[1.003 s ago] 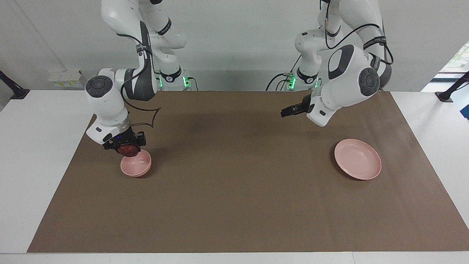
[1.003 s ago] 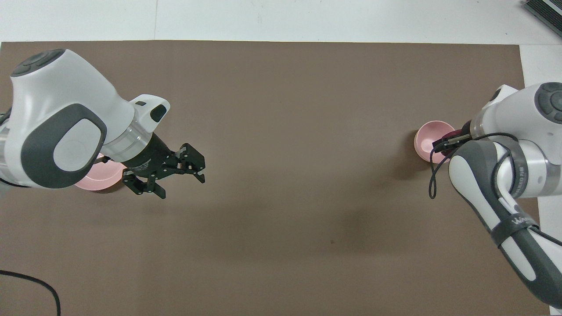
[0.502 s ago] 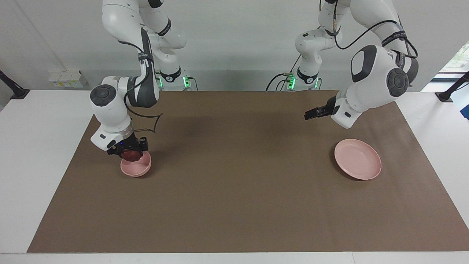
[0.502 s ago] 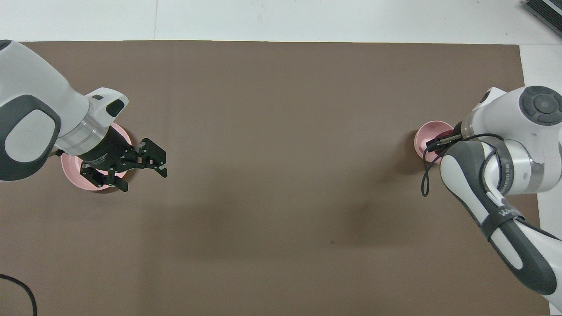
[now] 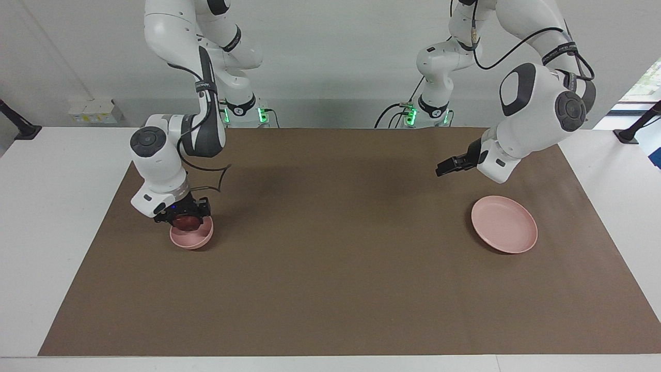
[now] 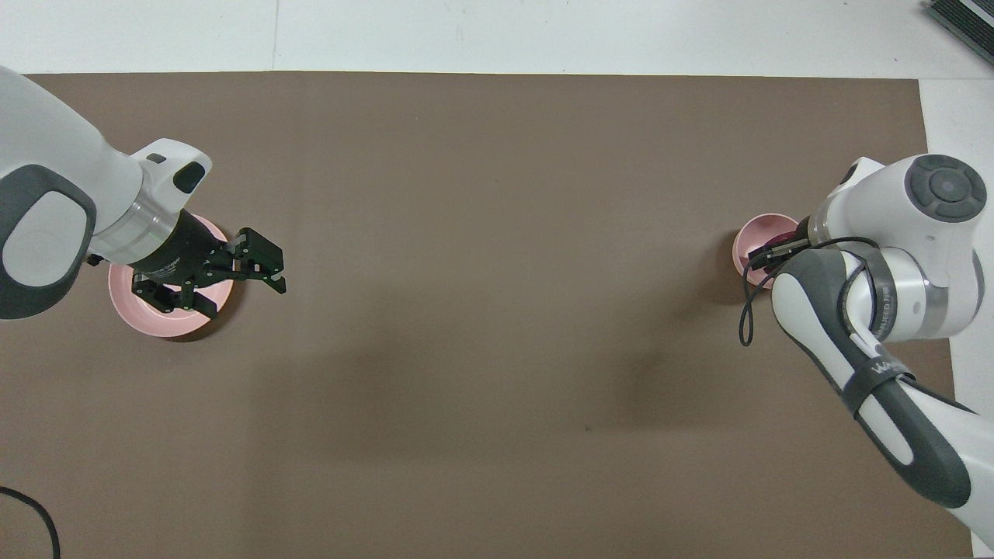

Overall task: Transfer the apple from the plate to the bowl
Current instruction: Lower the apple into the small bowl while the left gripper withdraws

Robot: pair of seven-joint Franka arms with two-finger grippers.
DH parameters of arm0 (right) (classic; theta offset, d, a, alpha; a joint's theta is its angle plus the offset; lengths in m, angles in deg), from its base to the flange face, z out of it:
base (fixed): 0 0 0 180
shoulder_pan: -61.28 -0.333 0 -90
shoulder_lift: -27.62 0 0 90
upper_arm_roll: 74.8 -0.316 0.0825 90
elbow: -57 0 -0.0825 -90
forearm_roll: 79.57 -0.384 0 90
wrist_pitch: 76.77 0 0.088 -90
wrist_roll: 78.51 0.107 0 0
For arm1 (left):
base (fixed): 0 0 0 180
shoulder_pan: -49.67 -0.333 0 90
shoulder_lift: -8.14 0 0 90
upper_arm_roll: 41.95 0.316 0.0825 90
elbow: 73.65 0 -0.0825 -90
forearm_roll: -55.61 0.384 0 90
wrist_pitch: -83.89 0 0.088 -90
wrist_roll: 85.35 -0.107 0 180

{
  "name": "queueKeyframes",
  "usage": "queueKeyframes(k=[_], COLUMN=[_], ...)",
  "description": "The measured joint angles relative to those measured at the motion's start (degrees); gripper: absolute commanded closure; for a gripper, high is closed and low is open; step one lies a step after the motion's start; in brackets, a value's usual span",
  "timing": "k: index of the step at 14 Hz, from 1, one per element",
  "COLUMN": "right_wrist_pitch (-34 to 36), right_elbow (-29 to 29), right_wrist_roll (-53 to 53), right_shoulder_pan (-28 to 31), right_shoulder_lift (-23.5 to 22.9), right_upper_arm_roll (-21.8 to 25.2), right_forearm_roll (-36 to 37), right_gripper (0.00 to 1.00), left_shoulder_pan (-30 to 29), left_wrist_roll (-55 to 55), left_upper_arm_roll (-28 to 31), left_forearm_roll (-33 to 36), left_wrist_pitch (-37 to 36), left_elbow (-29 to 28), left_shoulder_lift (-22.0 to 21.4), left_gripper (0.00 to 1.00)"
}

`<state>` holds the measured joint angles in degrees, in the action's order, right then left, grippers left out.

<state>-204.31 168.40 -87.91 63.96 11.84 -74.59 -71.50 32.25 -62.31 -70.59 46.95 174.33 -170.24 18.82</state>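
Facing view: right gripper [image 5: 185,221] pinches the apple [image 5: 187,223] low inside the bowl [image 5: 192,236] near the table's right-arm end. Plate [image 5: 504,225] lies bare at the left-arm end. Left gripper [image 5: 443,169] hangs spread, drawing back. Only the release remains, I judge.

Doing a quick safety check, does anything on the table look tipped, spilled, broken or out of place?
Nothing stands out. The plate sits flat and bare, the bowl is upright, and the right gripper holds the apple low over the bowl. The left gripper draws back open over the mat.
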Motion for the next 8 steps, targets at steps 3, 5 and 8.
queueKeyframes(k=[3,5,8], right_wrist_pitch=[0.0,-0.2,-1.4], right_elbow=[0.0,0.0,0.1], right_wrist_roll=[0.0,0.0,0.0], right_shoulder_pan=[0.0,0.0,0.1], right_shoulder_lift=[-0.8,-1.3,-2.0], right_upper_arm_roll=[0.1,0.1,0.1], right_forearm_roll=[0.0,0.0,0.0], right_gripper=[0.69,0.60,0.51], left_shoulder_pan=[5.1,10.6,14.2], left_wrist_roll=[-2.5,-8.6,-21.5], left_upper_arm_roll=[4.7,13.0,23.8], left_forearm_roll=[5.8,5.7,3.3], left_wrist_pitch=[1.8,2.5,2.4], left_elbow=[0.2,0.9,2.6], left_shoulder_lift=[0.0,-0.1,-0.7], left_gripper=[0.00,0.00,0.00])
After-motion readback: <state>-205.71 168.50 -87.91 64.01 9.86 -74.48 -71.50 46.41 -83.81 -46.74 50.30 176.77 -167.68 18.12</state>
